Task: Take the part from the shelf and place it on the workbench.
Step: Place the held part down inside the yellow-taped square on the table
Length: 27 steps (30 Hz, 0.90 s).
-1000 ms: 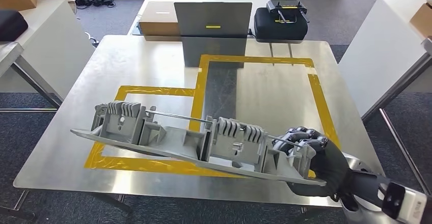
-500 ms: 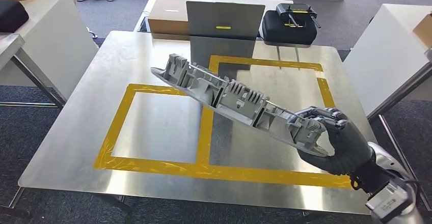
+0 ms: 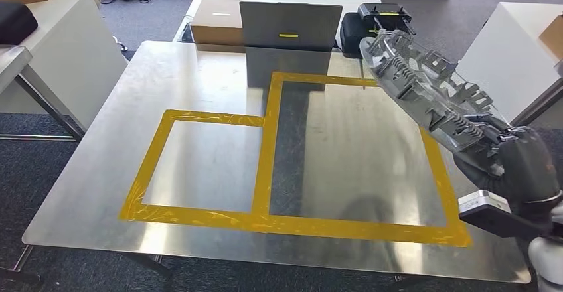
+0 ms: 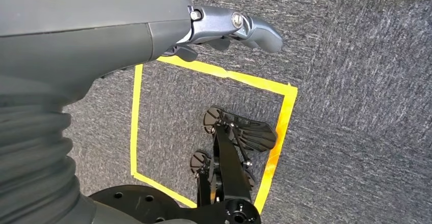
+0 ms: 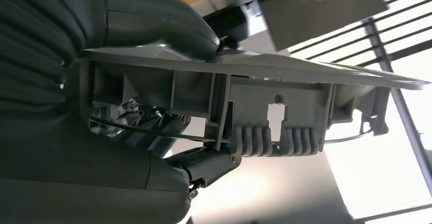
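Note:
A long grey ribbed plastic part (image 3: 431, 93) is held in the air over the right side of the steel workbench (image 3: 199, 93), pointing away toward the far right corner. My right hand (image 3: 521, 166) grips its near end, at the bench's right edge. In the right wrist view the part (image 5: 254, 107) runs across the picture, with the thumb (image 5: 158, 20) lying on its flat face. My left hand (image 4: 224, 25) hangs over grey carpet with its fingers apart and nothing in it.
Yellow tape marks two joined rectangles (image 3: 265, 166) on the bench top. A grey upright panel (image 3: 289, 30), a cardboard box (image 3: 216, 23) and a black case (image 3: 378, 23) stand behind the bench. White tables (image 3: 504, 60) flank both sides.
My right hand has swung the part from across the bench's front, round to the right, so it now points away along the right side. The camera view shifted slightly.

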Tool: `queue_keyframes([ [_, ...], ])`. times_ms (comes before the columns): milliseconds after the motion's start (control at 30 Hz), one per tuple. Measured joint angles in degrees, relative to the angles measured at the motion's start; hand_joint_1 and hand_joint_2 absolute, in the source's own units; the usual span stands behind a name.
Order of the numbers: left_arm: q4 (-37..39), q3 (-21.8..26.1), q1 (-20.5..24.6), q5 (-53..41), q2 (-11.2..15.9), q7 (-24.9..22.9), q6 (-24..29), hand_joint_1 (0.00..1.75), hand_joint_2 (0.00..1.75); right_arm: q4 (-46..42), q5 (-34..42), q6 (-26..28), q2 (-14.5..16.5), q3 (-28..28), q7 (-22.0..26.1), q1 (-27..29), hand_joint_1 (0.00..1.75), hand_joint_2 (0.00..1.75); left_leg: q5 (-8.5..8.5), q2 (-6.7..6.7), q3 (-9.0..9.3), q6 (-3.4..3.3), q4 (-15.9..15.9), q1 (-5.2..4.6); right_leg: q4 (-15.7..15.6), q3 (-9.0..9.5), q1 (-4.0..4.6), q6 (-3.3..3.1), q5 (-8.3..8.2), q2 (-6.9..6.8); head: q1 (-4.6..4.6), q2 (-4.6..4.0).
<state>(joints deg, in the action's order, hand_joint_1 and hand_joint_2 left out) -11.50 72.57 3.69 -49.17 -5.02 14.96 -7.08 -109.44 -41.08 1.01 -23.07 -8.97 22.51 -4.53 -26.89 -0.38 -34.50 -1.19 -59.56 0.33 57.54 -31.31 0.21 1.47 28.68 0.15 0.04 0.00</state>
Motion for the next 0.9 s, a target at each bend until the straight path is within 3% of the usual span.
queue_keyframes([
  [233,0.0,0.0,0.1,-0.7,-0.5,0.7,-0.4,0.00,1.75,6.5,-13.6,5.5,-1.7,1.1,-5.0,0.5,1.75,1.75,0.05,0.02,0.06,0.11,0.1,0.01,0.0,0.00,0.02,-0.06,0.03,0.03,0.00,0.00],
  [433,0.0,0.0,0.0,-1.3,-0.8,1.2,-0.8,0.00,1.75,14.2,-22.8,7.3,-1.7,6.4,-8.6,-2.5,1.75,1.75,0.12,0.03,0.09,0.21,0.3,0.01,0.0,-0.01,0.02,-0.08,0.02,0.05,0.00,0.00],
  [900,0.0,0.0,0.1,-2.0,-1.0,1.2,-1.1,0.00,1.75,28.8,-30.4,8.3,1.4,20.2,-11.9,-13.1,1.75,1.75,0.22,-0.04,0.14,0.35,0.4,0.03,0.1,-0.03,0.04,-0.17,0.02,0.01,-0.01,0.00],
])
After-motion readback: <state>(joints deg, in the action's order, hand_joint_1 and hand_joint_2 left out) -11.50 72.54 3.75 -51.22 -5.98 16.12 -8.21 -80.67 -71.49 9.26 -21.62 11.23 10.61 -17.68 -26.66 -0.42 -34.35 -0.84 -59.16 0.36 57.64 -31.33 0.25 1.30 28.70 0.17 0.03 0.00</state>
